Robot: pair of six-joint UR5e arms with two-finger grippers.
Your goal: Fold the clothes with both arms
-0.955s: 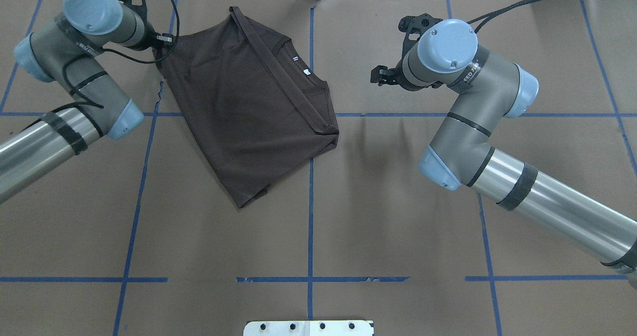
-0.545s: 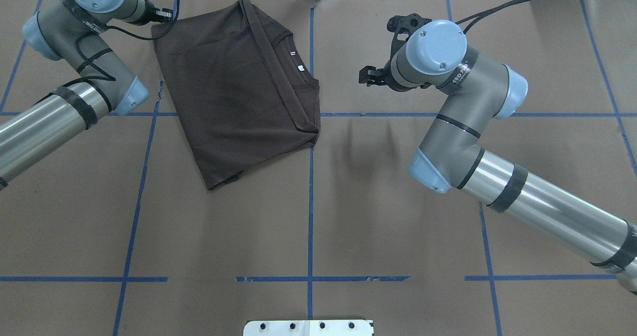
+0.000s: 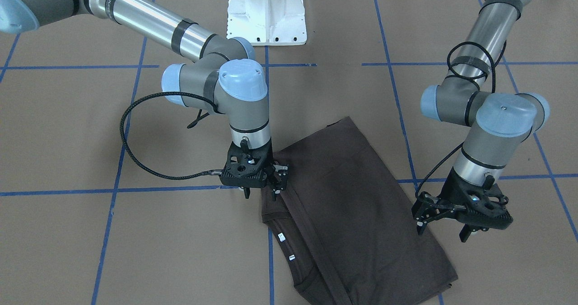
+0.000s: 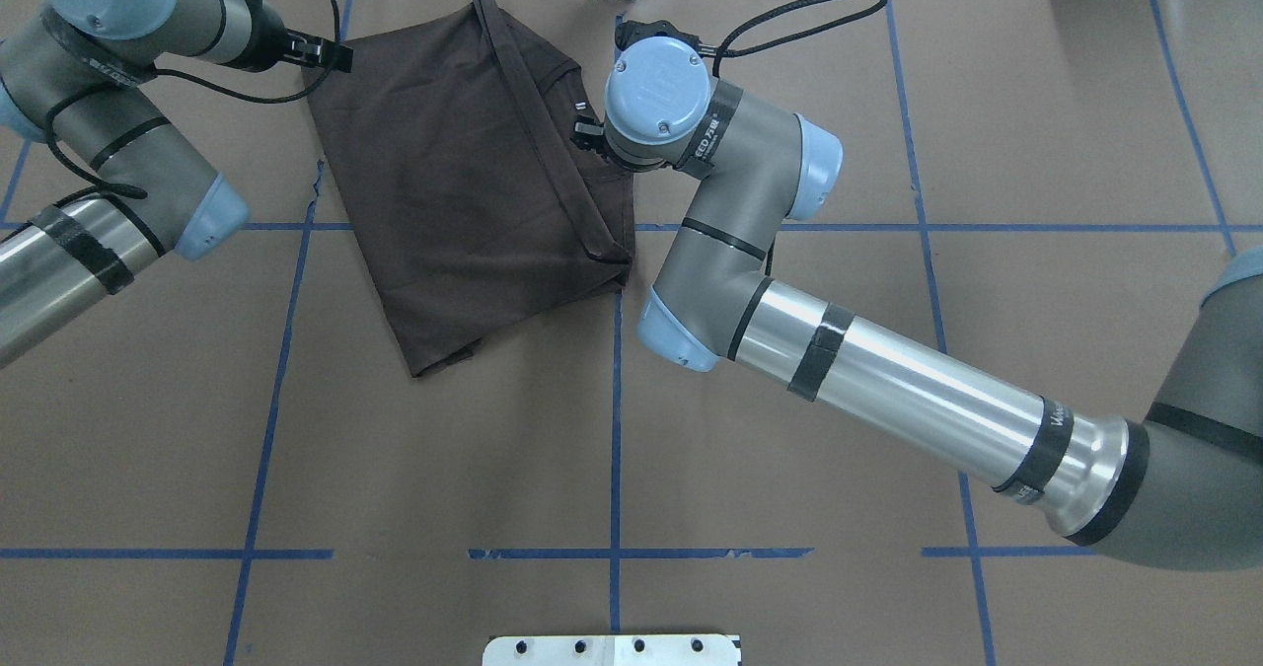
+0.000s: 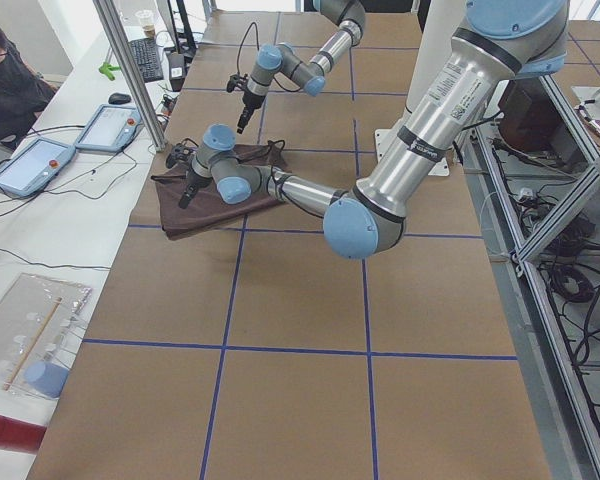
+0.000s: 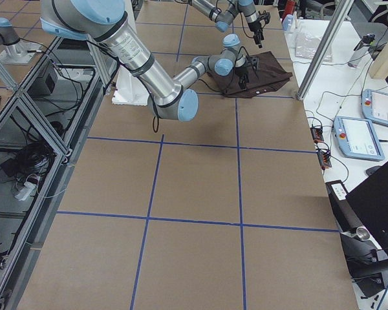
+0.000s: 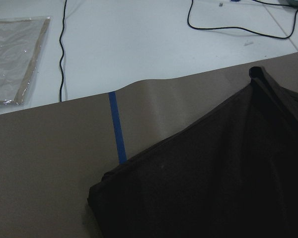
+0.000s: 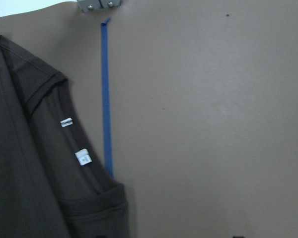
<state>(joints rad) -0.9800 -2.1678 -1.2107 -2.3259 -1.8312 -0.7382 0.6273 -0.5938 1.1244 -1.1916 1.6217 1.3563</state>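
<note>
Right wrist-mounted view is showing two small white neck labels inside the collar, their print too small to read. The dark brown T-shirt is lying folded flat on the far part of the brown table, just to the robot's left of the centre tape line. The right gripper is pointing down at a slant at the collar edge, jaws parted, gripping nothing I can see. The left gripper is hanging by the shirt's far left corner, jaws spread wide and empty.
</note>
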